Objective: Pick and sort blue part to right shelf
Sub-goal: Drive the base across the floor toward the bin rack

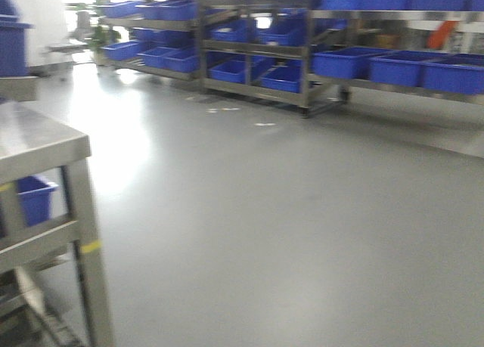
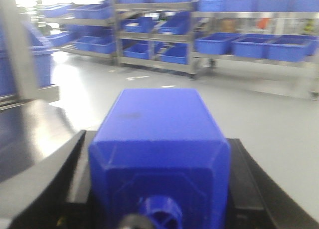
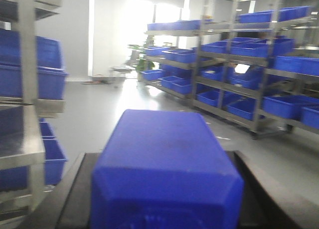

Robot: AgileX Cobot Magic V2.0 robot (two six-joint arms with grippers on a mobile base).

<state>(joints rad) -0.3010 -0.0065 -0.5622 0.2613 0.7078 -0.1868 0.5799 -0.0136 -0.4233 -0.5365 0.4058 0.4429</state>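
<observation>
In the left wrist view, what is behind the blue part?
Behind the blue part lie the grey floor and steel racks of blue bins. The part covers the floor nearest to it, so nothing there can be seen.

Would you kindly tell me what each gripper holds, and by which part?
Left gripper clamps a blue part by its two side faces; right gripper likewise holds a second blue part.

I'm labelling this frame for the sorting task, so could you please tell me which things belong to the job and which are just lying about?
Job: left blue part, in the left gripper; right blue part, in the right gripper; shelf racks, likely destination.
Lying about: steel table; blue bin under it; white floor scraps.
</observation>
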